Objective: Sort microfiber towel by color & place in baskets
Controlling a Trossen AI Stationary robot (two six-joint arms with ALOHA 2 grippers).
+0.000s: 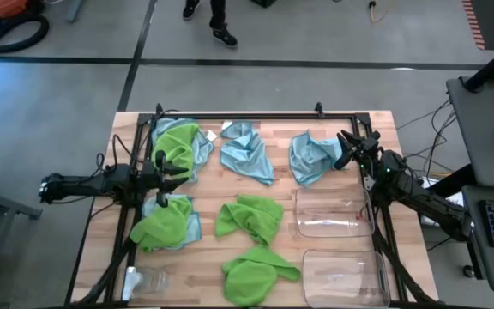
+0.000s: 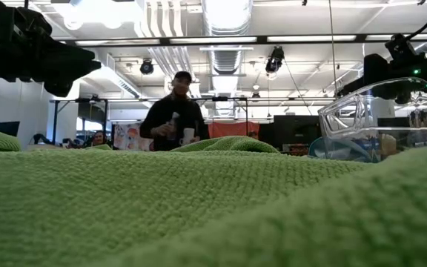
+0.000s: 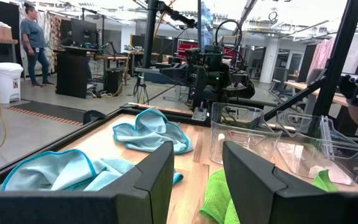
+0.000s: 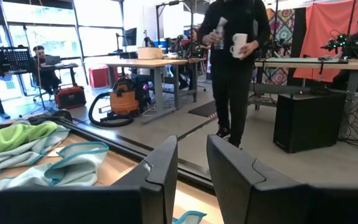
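Your left tool [image 1: 163, 167] hangs over the left side of the tabletop [image 1: 281, 199], its fingers [image 3: 157, 177] spread with a clear gap and nothing between them. It sits between two heaps: a green towel on a blue one [image 1: 178, 146] just on its far side, and another green-on-blue heap [image 1: 165, 225] just on its near side.

Your right tool [image 1: 347, 146] is at the far right, fingers [image 4: 163, 168] parted and empty, right at the edge of a blue towel [image 1: 310, 157]. A second blue towel [image 1: 247, 153] lies far centre, well to that tool's left.

Two green towels [image 1: 249, 218] [image 1: 258, 273] lie centre and near centre. The two clear baskets [image 1: 333, 213] [image 1: 347, 276] stand empty on the near right, nearer than the right tool.

A person [image 2: 173, 119] stands beyond the tabletop holding a cup.
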